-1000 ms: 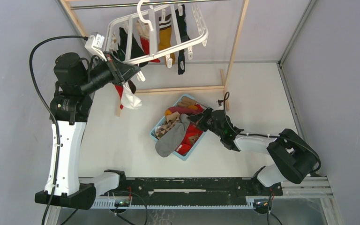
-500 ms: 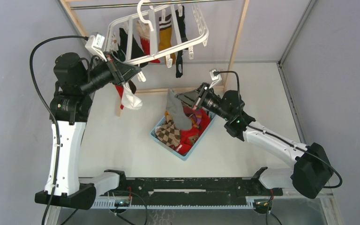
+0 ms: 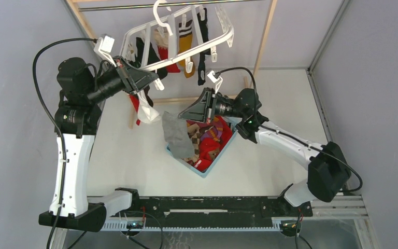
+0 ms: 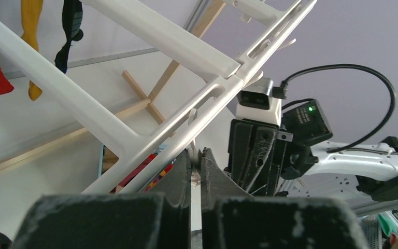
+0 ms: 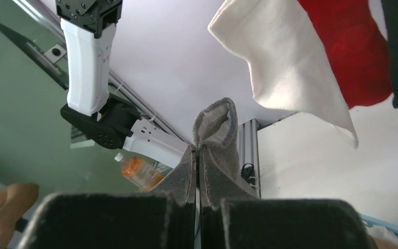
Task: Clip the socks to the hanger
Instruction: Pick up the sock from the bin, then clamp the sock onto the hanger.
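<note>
Overhead, a white hanger (image 4: 160, 35) hooks over a rod in a wooden rack (image 3: 264, 36) at the far side of the desk (image 3: 134, 155). Black, red and mustard socks are already clipped to it, and a white sock (image 3: 145, 111) dangles at its near left corner.

The left pincer (image 4: 196, 155) is raised to that corner. Its fingers are pressed almost together on a thin white part under the frame, probably a clip, though its wrist view does not show this clearly.

The right pincer (image 5: 198, 153) is fully closed on the cuff of a grey sock (image 3: 176, 135). The sock hangs free over the left edge of a blue basket (image 3: 205, 175) that holds more socks. Only a short fold of cuff shows above the fingertips, and the sock is below the hanger, near the left pincer but apart from it.

Several things could go wrong from here:
- With so little cuff above the fingers, the clip may catch only the edge, and the sock would drop once let go.
- The hanger hangs tilted by its hook alone, so a push from the right arm could swing it or pull the clip from the left pincer.
- The two pincers must meet in a tight space and could knock together.
- The white sock beside the target clip could be snagged.
</note>
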Tool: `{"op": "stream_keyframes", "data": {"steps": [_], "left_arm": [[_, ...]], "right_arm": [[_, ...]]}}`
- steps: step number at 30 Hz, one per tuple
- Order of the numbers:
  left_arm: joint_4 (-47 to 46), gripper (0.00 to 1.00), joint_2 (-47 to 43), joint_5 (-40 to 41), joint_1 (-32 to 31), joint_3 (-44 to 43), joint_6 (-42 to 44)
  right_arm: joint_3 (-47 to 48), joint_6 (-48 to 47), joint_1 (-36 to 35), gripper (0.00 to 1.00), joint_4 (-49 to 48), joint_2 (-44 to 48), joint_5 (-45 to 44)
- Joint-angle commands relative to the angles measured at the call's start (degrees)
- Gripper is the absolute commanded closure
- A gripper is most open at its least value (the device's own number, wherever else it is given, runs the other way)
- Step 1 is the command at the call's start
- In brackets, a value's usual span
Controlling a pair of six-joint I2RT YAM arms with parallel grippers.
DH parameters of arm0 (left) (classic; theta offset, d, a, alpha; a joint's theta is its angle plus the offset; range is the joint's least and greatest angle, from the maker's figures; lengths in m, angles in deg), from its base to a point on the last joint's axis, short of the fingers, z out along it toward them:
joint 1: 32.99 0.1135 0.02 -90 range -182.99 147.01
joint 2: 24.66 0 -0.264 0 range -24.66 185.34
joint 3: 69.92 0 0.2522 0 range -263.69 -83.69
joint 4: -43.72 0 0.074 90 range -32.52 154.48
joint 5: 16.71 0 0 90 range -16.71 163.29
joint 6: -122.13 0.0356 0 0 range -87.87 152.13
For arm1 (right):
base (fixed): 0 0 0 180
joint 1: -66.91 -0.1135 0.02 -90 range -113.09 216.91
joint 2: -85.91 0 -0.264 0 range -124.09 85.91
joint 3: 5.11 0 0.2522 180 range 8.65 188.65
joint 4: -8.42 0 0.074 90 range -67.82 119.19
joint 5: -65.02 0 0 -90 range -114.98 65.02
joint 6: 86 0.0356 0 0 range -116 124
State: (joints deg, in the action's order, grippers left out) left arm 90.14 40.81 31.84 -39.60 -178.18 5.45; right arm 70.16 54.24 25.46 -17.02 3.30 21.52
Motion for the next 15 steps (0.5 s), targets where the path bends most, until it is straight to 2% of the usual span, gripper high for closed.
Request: {"op": "stream_keyframes", "data": {"steps": [1, 8, 15], "left_arm": [[-0.6, 1.00, -1.6, -7.1, -0.2, -0.3, -2.2], [-0.6, 1.00, -1.6, -7.9, -0.2, 0.2, -2.1], [-0.6, 1.00, -1.6, -9.2, 0.0, 0.4, -1.8]], "right_arm": [[5.4, 4.7, -1.1, 1.00, -10.3, -3.5, 3.6], [11.1, 7.0, -0.9, 1.00, -17.5, -9.2, 2.3], [19.5, 15.7, 0.9, 1.00, -27.2, -17.4, 6.7]]}}
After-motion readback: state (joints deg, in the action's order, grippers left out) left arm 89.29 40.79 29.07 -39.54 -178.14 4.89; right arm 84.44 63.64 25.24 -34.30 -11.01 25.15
